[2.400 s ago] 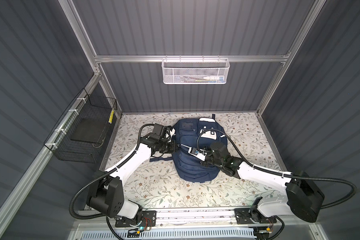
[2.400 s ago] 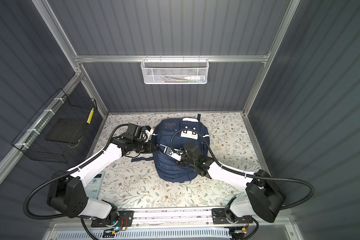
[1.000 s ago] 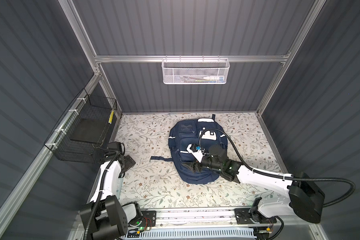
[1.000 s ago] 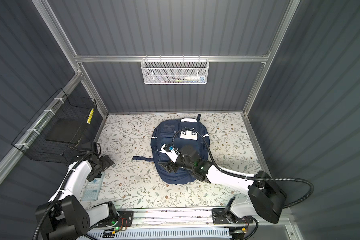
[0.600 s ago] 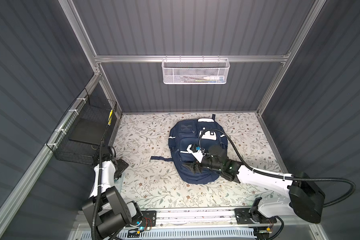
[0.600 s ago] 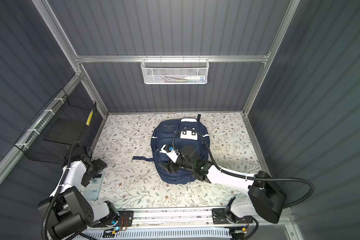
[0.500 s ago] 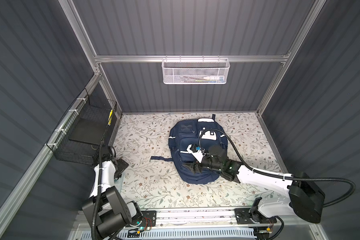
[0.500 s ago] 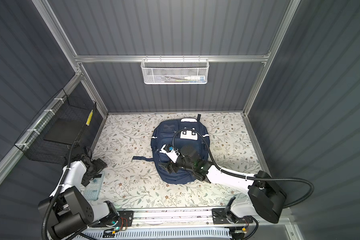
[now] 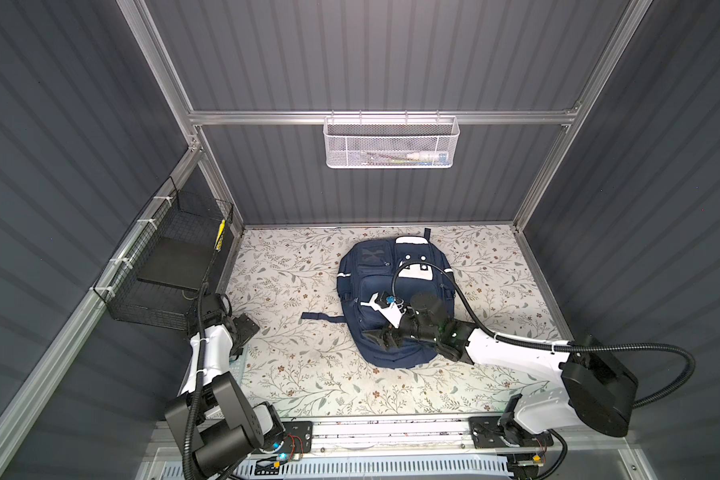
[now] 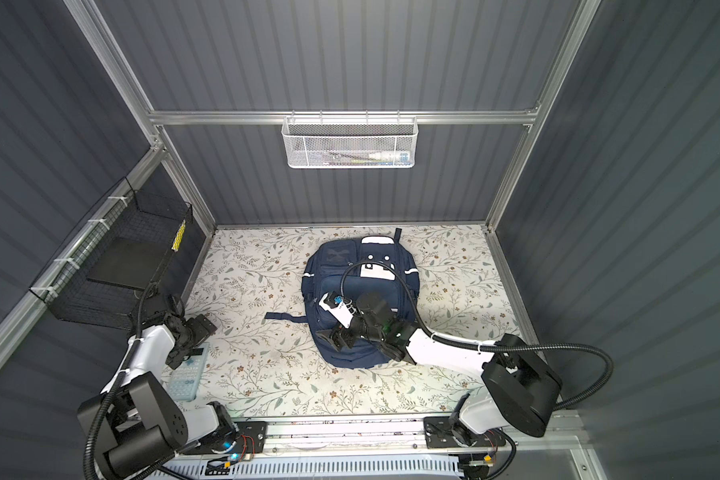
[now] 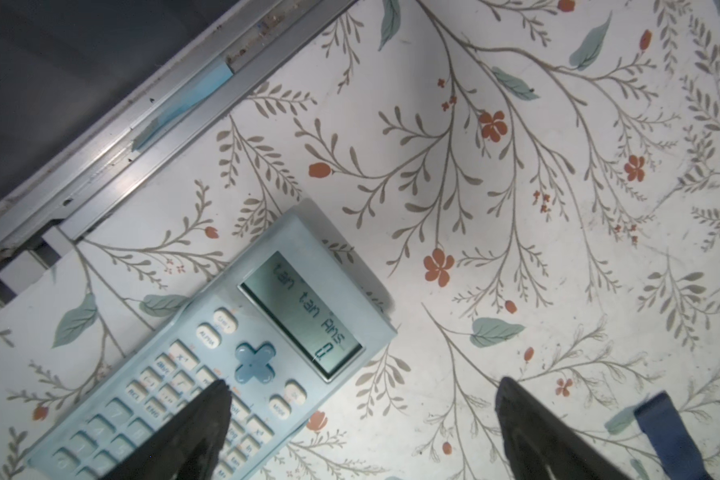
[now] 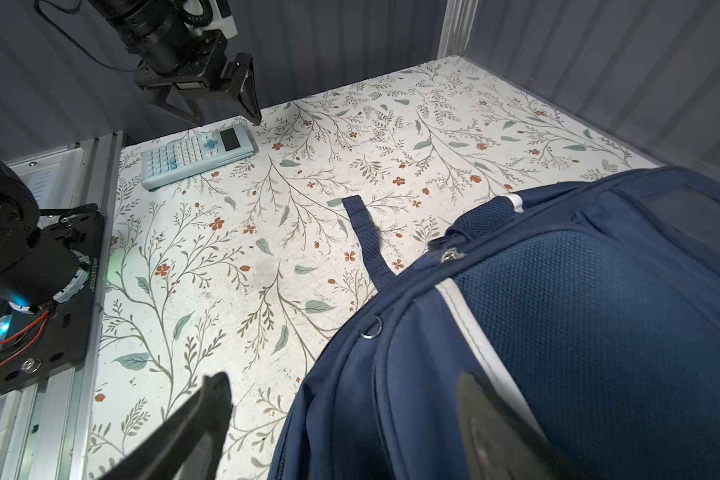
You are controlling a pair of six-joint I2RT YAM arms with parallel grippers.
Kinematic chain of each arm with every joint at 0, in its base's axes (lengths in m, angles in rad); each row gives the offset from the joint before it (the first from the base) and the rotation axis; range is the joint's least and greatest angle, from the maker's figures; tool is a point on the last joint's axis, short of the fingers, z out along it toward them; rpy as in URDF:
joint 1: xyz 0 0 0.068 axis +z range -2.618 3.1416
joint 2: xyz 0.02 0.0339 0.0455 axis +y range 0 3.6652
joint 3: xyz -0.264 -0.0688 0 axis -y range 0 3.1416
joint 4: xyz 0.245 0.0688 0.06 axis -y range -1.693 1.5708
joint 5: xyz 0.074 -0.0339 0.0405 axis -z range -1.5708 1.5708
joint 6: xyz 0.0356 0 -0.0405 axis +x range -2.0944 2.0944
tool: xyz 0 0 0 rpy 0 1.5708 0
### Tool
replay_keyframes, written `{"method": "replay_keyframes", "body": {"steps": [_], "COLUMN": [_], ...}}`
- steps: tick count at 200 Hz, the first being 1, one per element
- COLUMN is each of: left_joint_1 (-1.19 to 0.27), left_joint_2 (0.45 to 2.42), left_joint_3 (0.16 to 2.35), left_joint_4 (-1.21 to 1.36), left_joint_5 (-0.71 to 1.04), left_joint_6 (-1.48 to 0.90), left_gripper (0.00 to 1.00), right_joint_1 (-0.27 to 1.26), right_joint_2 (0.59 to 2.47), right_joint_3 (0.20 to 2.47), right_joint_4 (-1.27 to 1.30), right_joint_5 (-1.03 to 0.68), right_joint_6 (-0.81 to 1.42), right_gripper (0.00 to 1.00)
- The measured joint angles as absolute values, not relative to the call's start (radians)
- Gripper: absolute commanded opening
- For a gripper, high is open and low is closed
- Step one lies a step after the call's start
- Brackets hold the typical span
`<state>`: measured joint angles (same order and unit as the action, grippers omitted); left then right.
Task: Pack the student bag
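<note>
Navy student bag [image 9: 366, 270], edge beneath right hand [image 9: 384, 337], left hand [image 12: 225, 116] well apart

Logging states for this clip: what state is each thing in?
student bag: lying flat, pockets look zipped.
calculator: face up, switched on.
left gripper: jaws open, empty, above calculator.
right gripper: jaws open, empty, over student bag's edge.
white mesh basket: holds small items.

On the calculator [image 11: 225, 357], the screen [image 11: 302, 316] reads "tan tan Ans" and "0".
</note>
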<state>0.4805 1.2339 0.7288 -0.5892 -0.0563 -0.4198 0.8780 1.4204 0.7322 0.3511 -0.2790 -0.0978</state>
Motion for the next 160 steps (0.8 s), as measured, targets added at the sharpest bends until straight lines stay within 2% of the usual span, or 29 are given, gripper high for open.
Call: {"method": "replay_keyframes", "body": {"steps": [47, 160], "left_joint_1": [0.492, 0.509], "left_joint_2": [1.184, 1.2], "left_joint_3": [0.694, 0.626], "left_joint_4": [-0.585, -0.429], "left_joint_5": [-0.07, -0.031], "left_joint_6": [-0.485, -0.508], "left_gripper": [1.0, 1.0], "right_joint_1": [0.878, 0.879], "right_joint_2": [1.42, 1.474], "right_joint_3": [0.733, 0.752], "right_joint_4": [0.353, 0.366], "right_joint_5": [-0.292, -0.304], "right_joint_6": [-0.098, -0.115], "right_gripper": [0.86, 0.87]}}
